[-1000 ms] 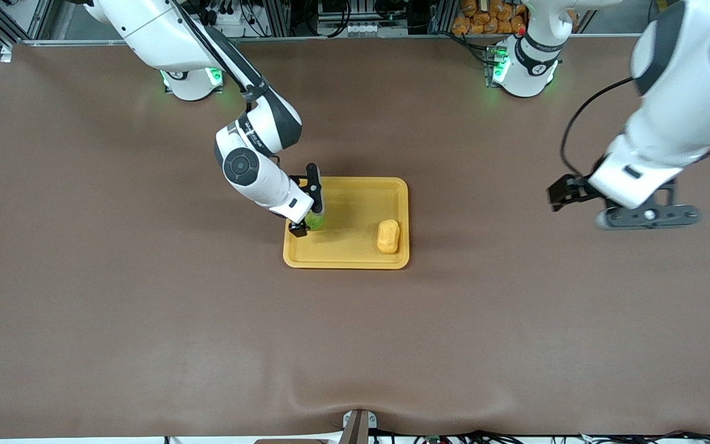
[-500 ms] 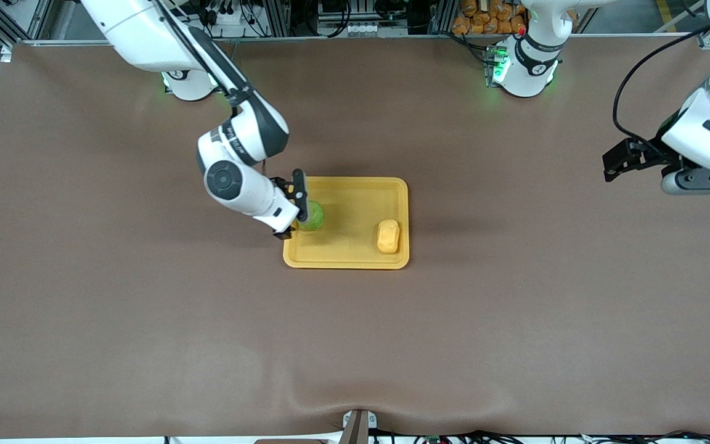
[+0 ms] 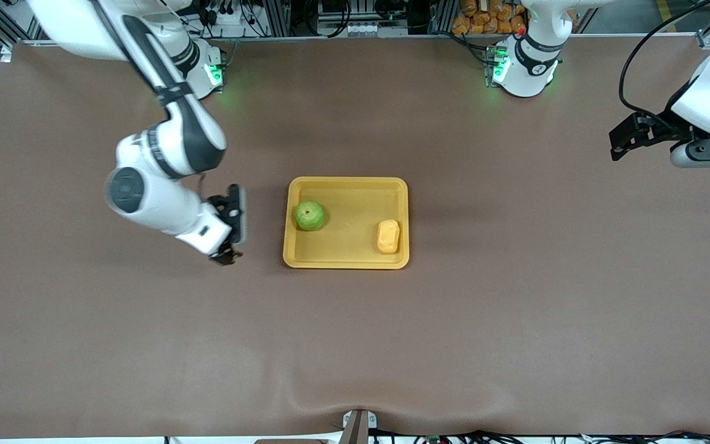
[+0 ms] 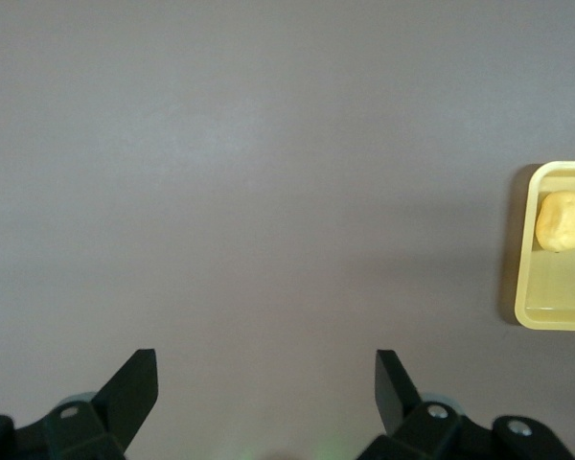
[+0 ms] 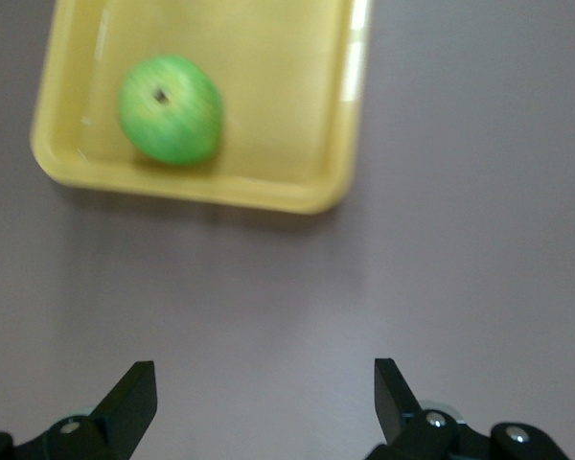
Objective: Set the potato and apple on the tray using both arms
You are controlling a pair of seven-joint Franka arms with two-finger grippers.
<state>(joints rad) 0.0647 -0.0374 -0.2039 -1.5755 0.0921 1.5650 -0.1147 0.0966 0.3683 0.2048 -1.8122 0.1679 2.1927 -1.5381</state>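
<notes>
The yellow tray (image 3: pixel 350 200) lies mid-table. The green apple (image 3: pixel 310 215) sits in it at the right arm's end, stem dimple up. The yellow-orange potato (image 3: pixel 387 236) lies in it at the left arm's end. My right gripper (image 3: pixel 232 231) is open and empty over the bare mat beside the tray. Its wrist view shows the apple (image 5: pixel 169 108), the tray rim (image 5: pixel 302 195) and the open gripper (image 5: pixel 265 393). My left gripper (image 3: pixel 620 143) is open and empty, high over the mat at the left arm's end. Its wrist view shows the gripper (image 4: pixel 265 383), the potato (image 4: pixel 563 220) and the tray (image 4: pixel 554 309).
A brown mat (image 3: pixel 355 345) covers the whole table. The arm bases (image 3: pixel 524 68) stand along the table's edge farthest from the front camera. A small bracket (image 3: pixel 358 425) sits at the edge nearest the camera.
My right gripper let go of the apple on the tray and drew back off the tray toward the right arm's end. My left arm swung farther from the tray toward its own end.
</notes>
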